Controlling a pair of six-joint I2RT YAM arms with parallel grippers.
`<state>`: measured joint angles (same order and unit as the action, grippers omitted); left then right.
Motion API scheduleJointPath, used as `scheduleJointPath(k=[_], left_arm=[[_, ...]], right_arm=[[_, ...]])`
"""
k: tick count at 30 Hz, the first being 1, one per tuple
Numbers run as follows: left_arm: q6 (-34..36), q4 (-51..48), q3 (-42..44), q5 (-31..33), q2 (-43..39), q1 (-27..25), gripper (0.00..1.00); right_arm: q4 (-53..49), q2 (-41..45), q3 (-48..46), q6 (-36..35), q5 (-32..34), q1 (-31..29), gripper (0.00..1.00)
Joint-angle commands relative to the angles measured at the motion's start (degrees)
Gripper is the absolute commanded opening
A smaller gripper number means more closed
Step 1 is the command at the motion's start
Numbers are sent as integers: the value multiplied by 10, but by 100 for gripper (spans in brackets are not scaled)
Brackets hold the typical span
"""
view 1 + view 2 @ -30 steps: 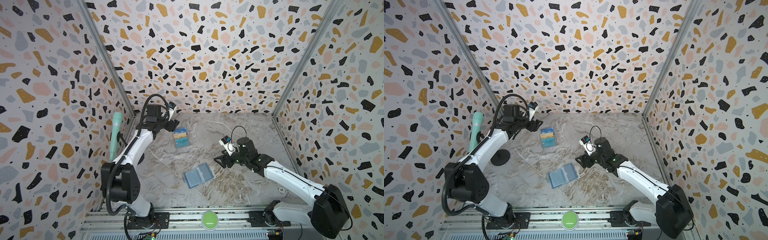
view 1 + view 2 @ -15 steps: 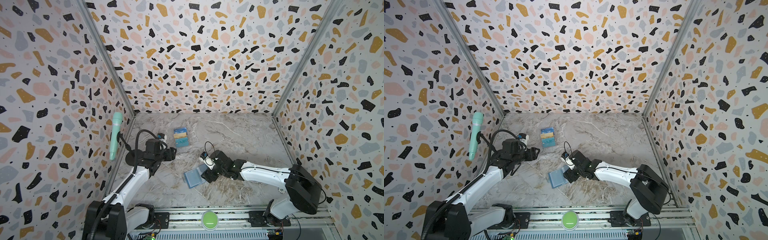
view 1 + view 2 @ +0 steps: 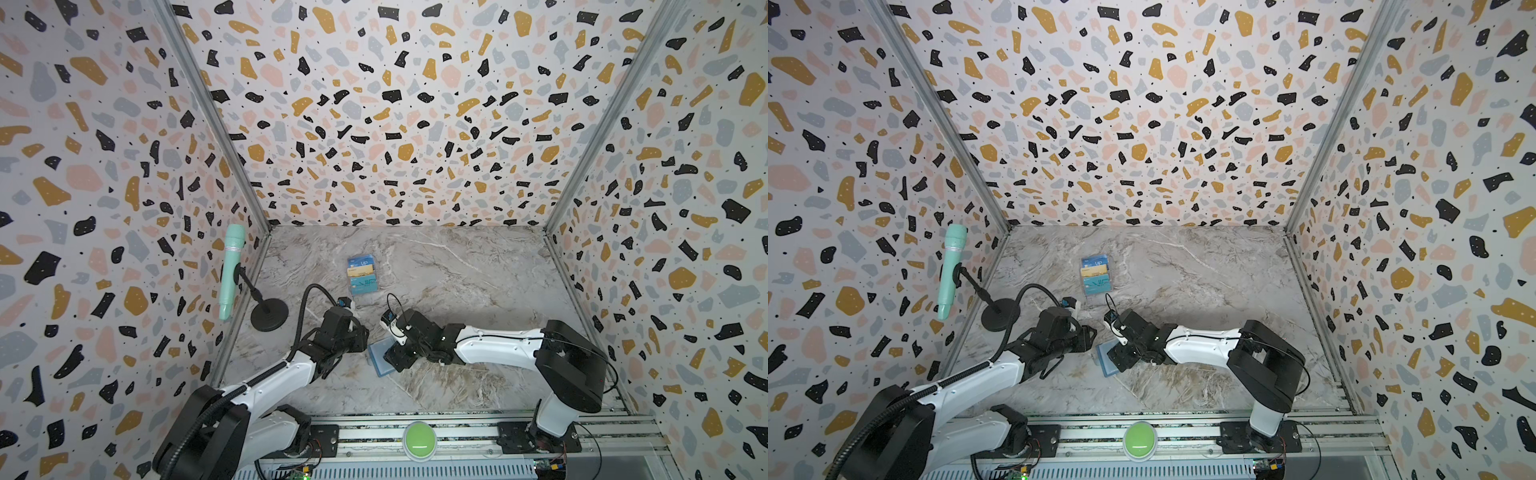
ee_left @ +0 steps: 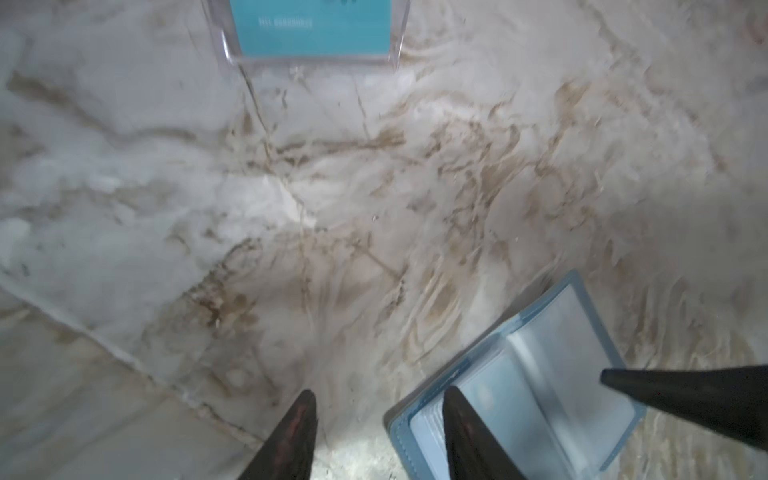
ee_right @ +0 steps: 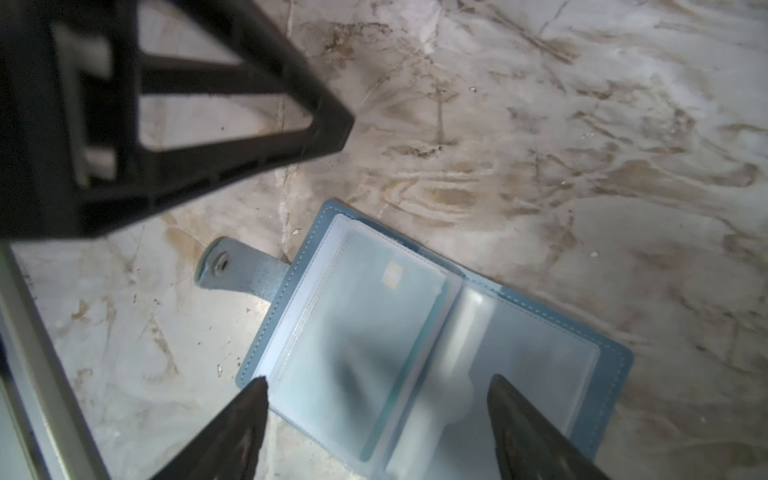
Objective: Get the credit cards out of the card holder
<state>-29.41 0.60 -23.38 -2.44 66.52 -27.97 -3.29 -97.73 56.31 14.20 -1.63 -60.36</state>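
Credit card (image 5: 365, 332) in card holder (image 5: 249, 268) seen by R wrist only; left gripper (image 4: 380, 411), right gripper (image 5: 378, 388) parted, empty; left since brought to holder's 10 o'clock.

Top views look steeply down from above; wrist views, close, share the card holder (image 4: 536, 365) (image 5: 415, 332).

- Left arm (image 3: 272, 374): white shells, black joints, ribbed black cable (image 3: 316, 286).
- Right arm (image 3: 498, 345): same white and black, blocky black shoulder.
- Right gripper (image 5: 378, 379): black fingers (image 5: 232, 432) tapering to points.
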Motion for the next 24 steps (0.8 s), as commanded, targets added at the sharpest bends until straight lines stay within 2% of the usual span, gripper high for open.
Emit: scheduleJointPath(k=[1, 6, 12, 16, 24], left_arm=[[-32, 29, 11, 11, -2, -25, 45], [-52, -17, 23, 32, -26, -62, 34], [-83, -73, 52, 75, -86, -79, 31], [-96, -62, 78, 65, -104, -79, 30], [-93, -31, 90, 36, -69, -80, 29]], right_arm=[[3, 28, -2, 13, 20, 4, 83], [2, 25, -6, 19, 22, 9, 82], [-4, 2, 8, 14, 13, 6, 83], [-13, -14, 23, 11, 16, 5, 84], [-31, -50, 57, 9, 23, -12, 85]])
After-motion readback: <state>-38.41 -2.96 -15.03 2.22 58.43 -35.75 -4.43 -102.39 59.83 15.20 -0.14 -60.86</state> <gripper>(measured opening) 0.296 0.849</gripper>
